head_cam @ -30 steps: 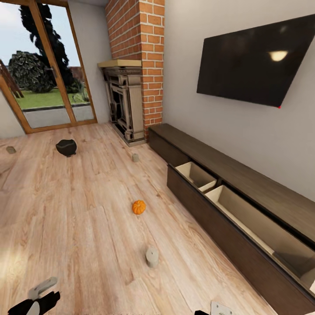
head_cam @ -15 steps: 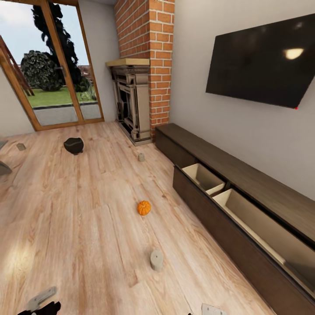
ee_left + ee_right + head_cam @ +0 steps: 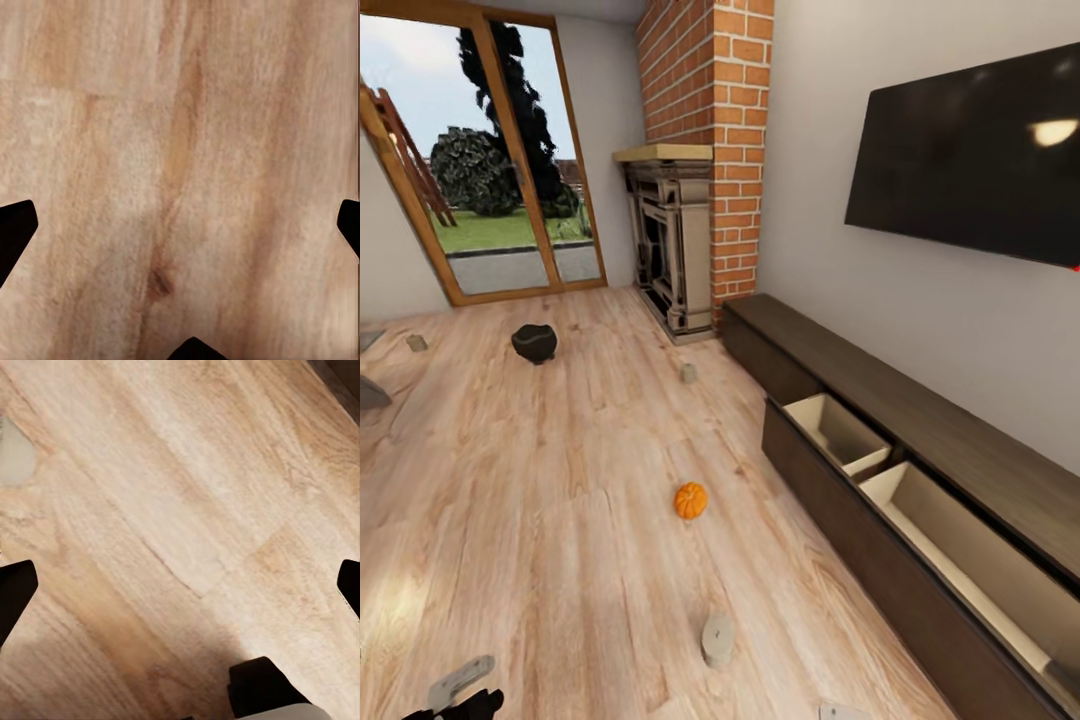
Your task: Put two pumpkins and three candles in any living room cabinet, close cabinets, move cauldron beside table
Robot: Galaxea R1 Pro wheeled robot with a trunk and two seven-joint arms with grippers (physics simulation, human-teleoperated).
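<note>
Ahead, across the wooden floor (image 3: 540, 520), one orange pumpkin (image 3: 691, 500) sits in the open, near the long dark brown cabinet (image 3: 880, 400) that runs along the wall beneath the television (image 3: 970, 150). Two of the cabinet's drawers (image 3: 840, 430) stand pulled out, showing pale beige interiors. One candle (image 3: 717, 640) stands on the floor nearer the robot than the pumpkin, a second candle (image 3: 688, 373) lies farther off toward the brick fireplace (image 3: 675, 240), and a third candle (image 3: 417, 343) rests at the far left. Not far from that one, the black cauldron (image 3: 534, 342) sits on the floor before the glass door (image 3: 490, 170). Both the left end effector (image 3: 180, 217) and the right end effector (image 3: 180, 581) are spread wide over bare floorboards, gripping nothing.
</note>
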